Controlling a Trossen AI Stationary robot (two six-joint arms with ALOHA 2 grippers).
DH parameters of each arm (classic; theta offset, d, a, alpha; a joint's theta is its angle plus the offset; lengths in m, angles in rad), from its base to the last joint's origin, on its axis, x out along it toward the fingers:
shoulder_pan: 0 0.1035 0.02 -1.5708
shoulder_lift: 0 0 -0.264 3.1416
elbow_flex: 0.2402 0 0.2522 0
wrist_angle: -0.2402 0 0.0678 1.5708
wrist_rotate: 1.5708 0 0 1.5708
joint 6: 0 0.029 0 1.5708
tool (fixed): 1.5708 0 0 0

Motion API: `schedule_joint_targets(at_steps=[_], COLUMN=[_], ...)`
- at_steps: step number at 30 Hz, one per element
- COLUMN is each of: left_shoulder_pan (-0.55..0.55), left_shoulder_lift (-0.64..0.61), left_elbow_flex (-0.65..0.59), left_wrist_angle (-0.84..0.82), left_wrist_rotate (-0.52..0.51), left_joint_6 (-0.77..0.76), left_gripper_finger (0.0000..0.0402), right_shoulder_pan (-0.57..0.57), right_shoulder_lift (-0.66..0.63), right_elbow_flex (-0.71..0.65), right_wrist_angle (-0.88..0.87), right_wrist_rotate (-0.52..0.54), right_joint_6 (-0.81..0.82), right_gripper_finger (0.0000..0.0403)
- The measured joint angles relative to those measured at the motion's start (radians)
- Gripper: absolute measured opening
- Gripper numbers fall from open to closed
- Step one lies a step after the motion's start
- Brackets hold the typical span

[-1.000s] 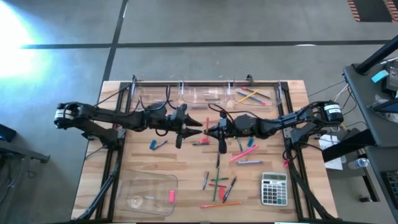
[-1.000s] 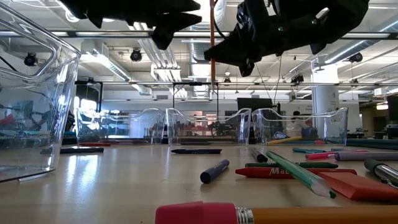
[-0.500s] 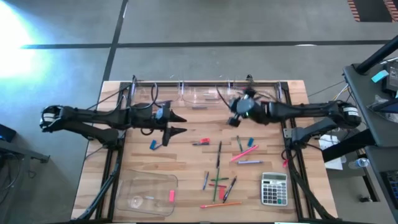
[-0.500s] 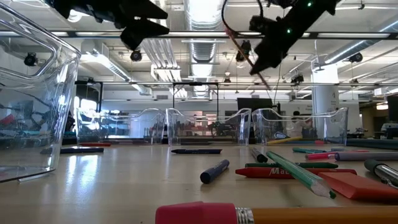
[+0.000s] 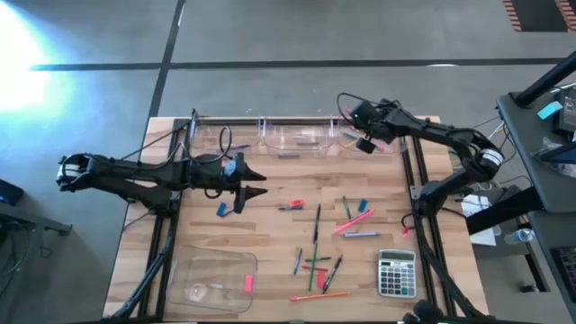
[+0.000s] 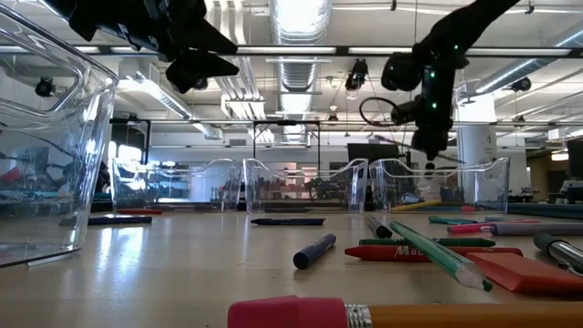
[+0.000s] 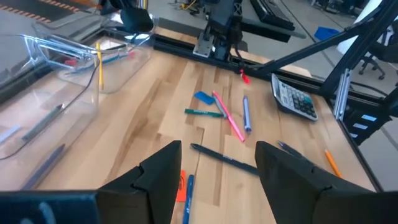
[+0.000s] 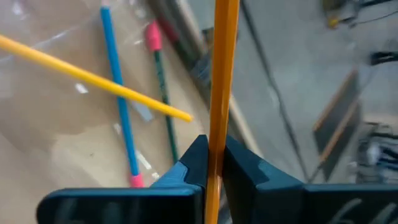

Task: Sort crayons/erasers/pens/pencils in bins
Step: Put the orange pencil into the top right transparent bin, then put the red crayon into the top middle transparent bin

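My right gripper (image 5: 364, 139) hangs over the right one of three clear bins (image 5: 371, 141) at the table's far edge, shut on an orange pencil (image 8: 222, 62). Yellow, blue and green pencils (image 8: 121, 106) lie in that bin. My left gripper (image 5: 254, 184) hovers open above the table's left middle, nothing between its fingers (image 7: 163, 171). Pens (image 5: 317, 223), crayons (image 5: 290, 205), a pink pencil (image 5: 351, 220) and a blue eraser (image 5: 363, 205) lie flat on the wood. The shallow clear tray (image 5: 193, 265) at the near left holds a pink eraser (image 5: 248, 283). My right gripper pinches the orange pencil's shaft (image 8: 214, 140) between its two fingers, which lie across it and slant down from the table's right. The pencil stands about upright and lifted clear, its lower end (image 7: 100, 78) down by the bin's walls.
A grey calculator (image 5: 396, 273) sits near the right front corner. More sticks (image 5: 315, 265) cluster to the left of it, and an orange pencil (image 5: 319, 294) lies by the near edge. The middle bin (image 5: 292, 137) holds dark pens; the left bin (image 5: 220, 139) stands beside it.
My right gripper has swung from the table's middle toward the far right corner, tipping downward, and carried the orange pencil over the right bin. My left gripper has drawn back toward the table's left edge.
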Motion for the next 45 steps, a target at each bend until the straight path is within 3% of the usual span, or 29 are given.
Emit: schedule_joint_targets(at_steps=[3, 10, 14, 20, 23, 26, 29, 35, 45], left_shoulder_pan=[0.0, 0.0, 0.001, 0.004, 0.005, 0.008, 0.027, 0.135, 0.31], left_shoulder_lift=[0.0, 0.0, -0.004, -0.017, -0.01, 0.0, 0.014, 0.064, 0.198], left_elbow_flex=[0.0, 0.0, 0.014, 0.081, 0.094, 0.086, 0.069, 0.034, 0.017], left_wrist_angle=[-0.001, -0.005, -0.118, -0.524, -0.664, -0.727, -0.767, -0.781, -0.776], left_wrist_rotate=[0.0, 0.001, -0.013, -0.236, -0.322, -0.374, -0.435, -0.411, -0.412], left_joint_6=[0.001, 0.0, -0.008, -0.105, -0.176, -0.236, -0.29, -0.348, -0.348], left_gripper_finger=[0.0192, 0.0192, 0.0192, 0.0192, 0.0192, 0.0192, 0.0192, 0.0192, 0.0192], right_shoulder_pan=[-0.032, -0.033, -0.033, 0.016, 0.061, 0.119, 0.19, 0.337, 0.485], right_shoulder_lift=[0.016, 0.011, -0.027, -0.157, -0.241, -0.327, -0.397, -0.469, -0.416], right_elbow_flex=[-0.01, -0.011, -0.003, 0.003, -0.001, -0.022, -0.049, -0.093, -0.094], right_wrist_angle=[-0.002, 0.001, -0.004, 0.012, 0.065, 0.172, 0.284, 0.42, 0.469], right_wrist_rotate=[-0.055, -0.059, -0.059, -0.118, -0.251, -0.404, -0.492, -0.515, -0.511], right_joint_6=[-0.004, -0.005, 0.032, 0.105, 0.142, 0.183, 0.208, 0.231, 0.23], right_gripper_finger=[0.0042, 0.0105, 0.0127, 0.0125, 0.0119, 0.0115, 0.0114, 0.0116, 0.0116])
